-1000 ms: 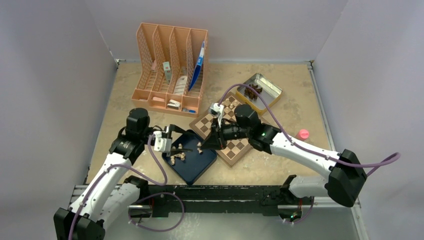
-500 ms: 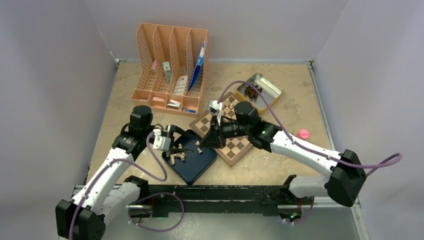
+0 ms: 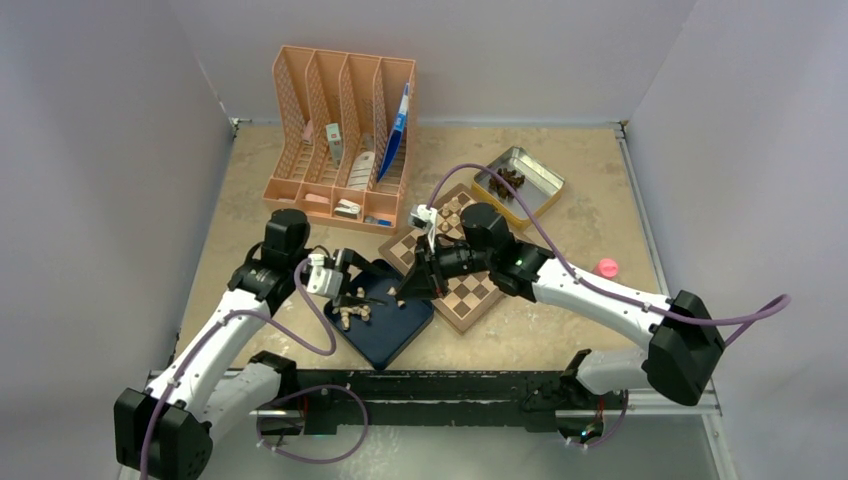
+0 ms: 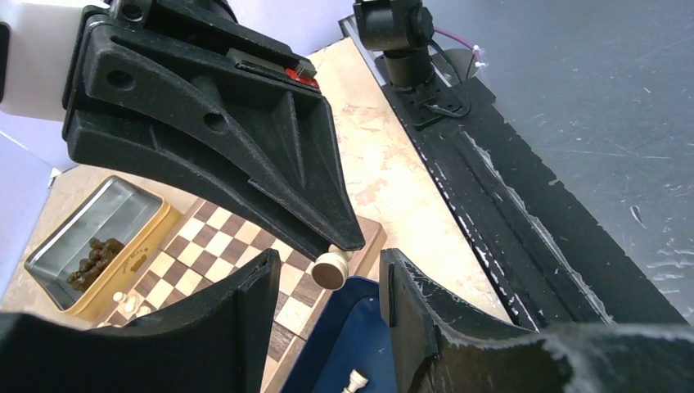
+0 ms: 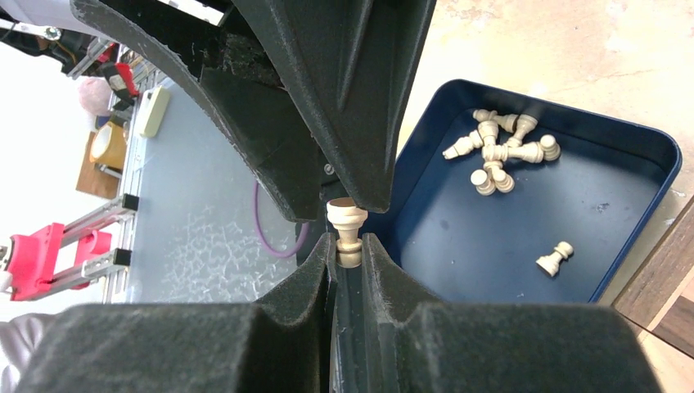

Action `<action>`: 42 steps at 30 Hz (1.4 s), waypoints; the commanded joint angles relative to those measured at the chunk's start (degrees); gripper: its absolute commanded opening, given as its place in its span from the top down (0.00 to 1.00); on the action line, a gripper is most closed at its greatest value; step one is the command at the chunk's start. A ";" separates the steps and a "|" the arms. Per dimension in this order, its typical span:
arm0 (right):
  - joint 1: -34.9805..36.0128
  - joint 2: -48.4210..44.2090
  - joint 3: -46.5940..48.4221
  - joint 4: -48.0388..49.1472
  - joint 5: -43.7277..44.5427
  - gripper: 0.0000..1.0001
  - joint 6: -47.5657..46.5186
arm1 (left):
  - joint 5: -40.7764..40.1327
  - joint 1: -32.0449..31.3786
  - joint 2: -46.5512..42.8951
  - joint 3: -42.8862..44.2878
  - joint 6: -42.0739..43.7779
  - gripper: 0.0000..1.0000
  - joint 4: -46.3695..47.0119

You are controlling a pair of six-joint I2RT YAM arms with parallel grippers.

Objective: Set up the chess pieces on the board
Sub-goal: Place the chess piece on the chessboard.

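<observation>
My right gripper point(image 3: 402, 291) is shut on a pale chess piece point(image 5: 347, 232), gripped by its stem, and holds it above the seam between the dark blue tray point(image 3: 392, 335) and the board point(image 3: 478, 292). In the left wrist view the piece's round base point(image 4: 331, 271) faces me. My left gripper point(image 3: 352, 291) is open and empty, its fingertips point(image 4: 260, 288) just short of the piece. Several chess pieces point(image 5: 497, 152) lie in a heap in the tray point(image 5: 458, 237), and one point(image 5: 555, 259) lies apart. A few pale pieces point(image 3: 451, 209) stand at the board's far corner.
A metal tin point(image 3: 520, 181) with dark pieces sits behind the board. An orange desk organizer point(image 3: 340, 135) stands at the back left. A small pink object point(image 3: 605, 267) lies to the right. White walls close three sides.
My right gripper has held the piece nearly still. My left gripper has stayed nearly still too.
</observation>
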 commanded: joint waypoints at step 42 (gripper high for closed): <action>0.75 -2.55 4.27 5.23 -2.07 0.85 3.23 | 5.68 -0.57 2.53 8.30 8.80 0.64 -11.20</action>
